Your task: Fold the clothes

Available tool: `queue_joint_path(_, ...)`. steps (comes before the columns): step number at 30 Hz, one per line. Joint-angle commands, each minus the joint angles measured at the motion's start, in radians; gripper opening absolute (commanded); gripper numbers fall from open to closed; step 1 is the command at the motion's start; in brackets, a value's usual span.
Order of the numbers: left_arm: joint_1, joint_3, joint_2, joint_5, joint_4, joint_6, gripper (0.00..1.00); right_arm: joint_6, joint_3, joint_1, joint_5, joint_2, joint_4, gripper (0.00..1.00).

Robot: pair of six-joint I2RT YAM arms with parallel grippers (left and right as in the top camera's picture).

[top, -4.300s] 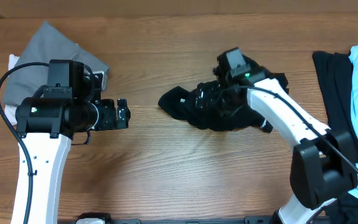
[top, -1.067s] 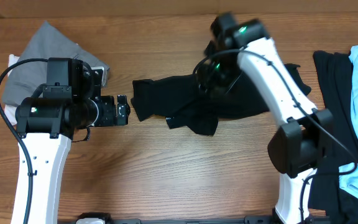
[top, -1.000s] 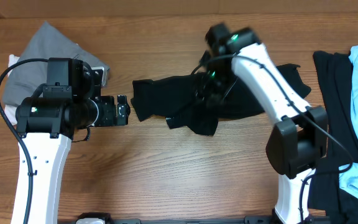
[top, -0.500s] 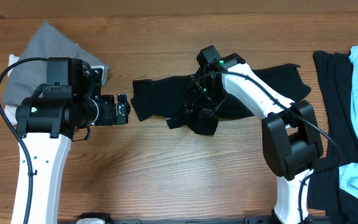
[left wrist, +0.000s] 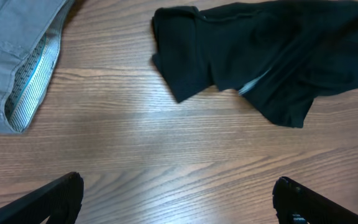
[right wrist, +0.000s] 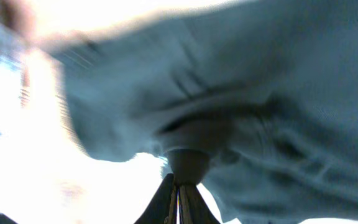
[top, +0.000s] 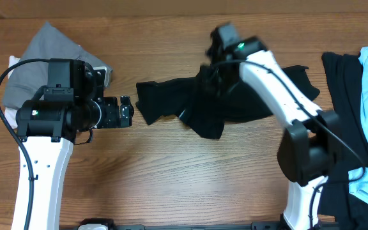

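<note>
The clothes in play are one crumpled black T-shirt (top: 248,102) spread across the table's middle; it also shows in the left wrist view (left wrist: 260,56). My right gripper (top: 204,76) is over its middle, shut on a bunch of the fabric. In the right wrist view the closed fingertips (right wrist: 179,182) pinch a gathered knot of dark cloth (right wrist: 260,124), which fills the picture. My left gripper (top: 128,114) hovers just left of the shirt's left end. It is open, with only bare wood between its fingers (left wrist: 178,184).
A grey garment (top: 50,51) lies at the back left, with its striped lining showing (left wrist: 17,74). A pile of black and light-blue garments (top: 363,83) sits at the right edge. Bare wood lies in front of the shirt.
My right gripper has closed on the shirt's middle and pulled up and back, drawing the lower folds with it. The left arm has stayed still.
</note>
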Motion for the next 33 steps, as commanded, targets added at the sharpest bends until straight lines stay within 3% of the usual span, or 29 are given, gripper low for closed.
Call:
queue_joint_path(1,-0.006,0.013,0.002,-0.005,0.004,0.014,1.0,-0.047,0.161,-0.023,0.034,-0.106,-0.002,0.04)
queue_joint_path(5,-0.006,0.013,0.002,-0.005,0.004,0.014,1.0,-0.047,0.177,-0.041,0.087,-0.106,0.131,0.04)
queue_joint_path(9,-0.006,0.013,0.002,-0.005,0.003,0.014,1.0,-0.034,0.177,-0.062,-0.045,-0.106,0.484,0.04)
queue_joint_path(13,-0.006,0.013,0.002,-0.002,0.002,0.014,1.0,0.091,0.177,-0.065,-0.059,-0.106,0.766,0.04)
queue_joint_path(19,-0.006,0.013,0.002,-0.002,-0.006,0.014,1.0,0.084,0.177,-0.074,0.124,-0.085,0.737,0.04)
queue_joint_path(20,-0.006,0.013,0.002,-0.002,-0.007,0.014,1.0,0.084,0.177,-0.081,0.16,-0.08,0.705,0.21)
queue_joint_path(22,-0.006,0.013,0.002,-0.002,-0.008,0.014,1.0,0.038,0.177,-0.102,0.184,-0.076,0.645,0.85)
queue_joint_path(23,-0.006,0.013,0.002,-0.002,-0.008,0.014,1.0,0.008,0.177,-0.119,0.184,-0.075,0.608,1.0)
queue_joint_path(33,-0.006,0.013,0.002,0.034,-0.017,0.015,1.0,-0.034,0.176,-0.273,0.109,-0.097,0.015,1.0)
